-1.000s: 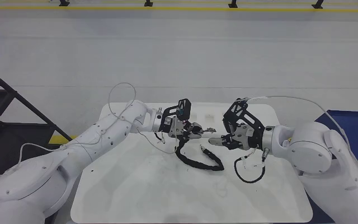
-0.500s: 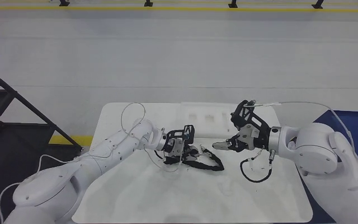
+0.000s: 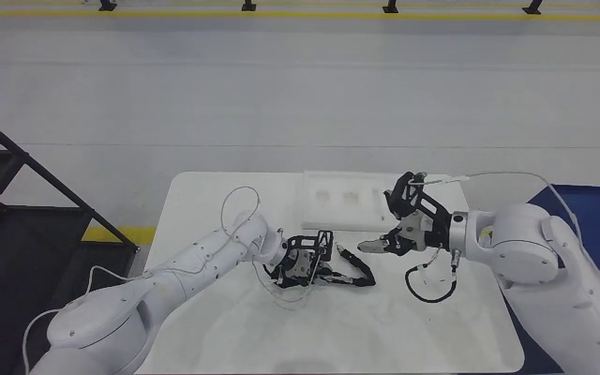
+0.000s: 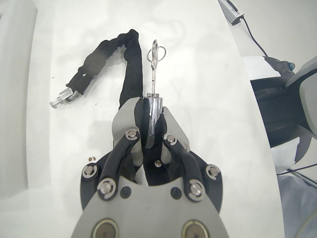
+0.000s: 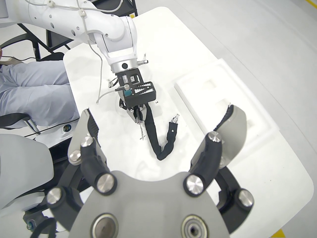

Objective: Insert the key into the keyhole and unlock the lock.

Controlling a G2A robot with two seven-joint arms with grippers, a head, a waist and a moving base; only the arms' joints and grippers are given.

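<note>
Left claw clamps the chrome lock barrel mid-desk, likely to steady it with the key seated in its keyhole; right claw spread wide, well apart; left wrist view gives the chain's pin end lying free, too small in the top view.

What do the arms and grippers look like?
The left arm and right arm are glossy white shells; a white cable loops along the left, a black cable hangs at the right wrist. The left gripper and right gripper have grey plates, black ribbed pads, silver bolts.
</note>
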